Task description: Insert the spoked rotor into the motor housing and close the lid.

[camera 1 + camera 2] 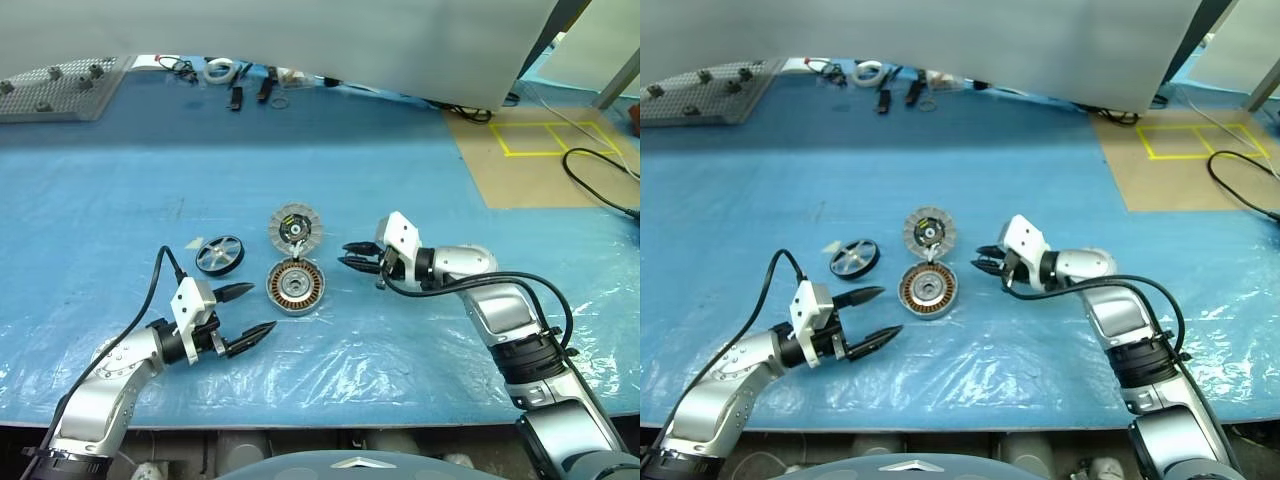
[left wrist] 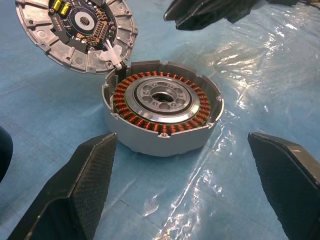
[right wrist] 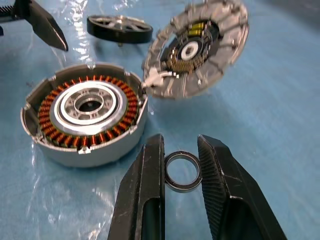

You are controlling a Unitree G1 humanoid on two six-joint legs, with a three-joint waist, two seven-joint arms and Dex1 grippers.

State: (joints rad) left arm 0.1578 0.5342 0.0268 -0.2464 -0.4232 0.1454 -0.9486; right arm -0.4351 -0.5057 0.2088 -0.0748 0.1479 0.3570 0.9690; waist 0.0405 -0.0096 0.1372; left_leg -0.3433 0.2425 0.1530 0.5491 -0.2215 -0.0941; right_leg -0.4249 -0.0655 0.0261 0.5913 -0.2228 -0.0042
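Copper windings showed all round the inside of the motor housing (image 1: 294, 288), which sat open on the blue plastic sheet (image 1: 120, 200) between the two arms, its centre not yet filled. The lid (image 1: 295, 228) stood tilted just behind it, inner face with circuit board towards the camera, its lower edge touching the housing rim at what looked like a hinge or clip. The spoked rotor (image 1: 220, 254) lay flat on the sheet near the housing's left side, a little apart. The left gripper (image 1: 245, 315) hovered near the rotor and in front of the housing with its jaws spread wide and nothing between them. The right gripper (image 1: 352, 254) hung just right of the housing; its jaws stood close together, and the right wrist view showed a small metal ring (image 3: 183, 171) between them, apparently pinched, though the contact could not be confirmed. The step in hand seemed to be bringing the small ring to the housing. To do it well, the right gripper would best hold the ring by its rim, bring it level, centre it over the housing's bore and lower it squarely, because any tilt could jam it. The lid should stay clear until the rotor had seated.
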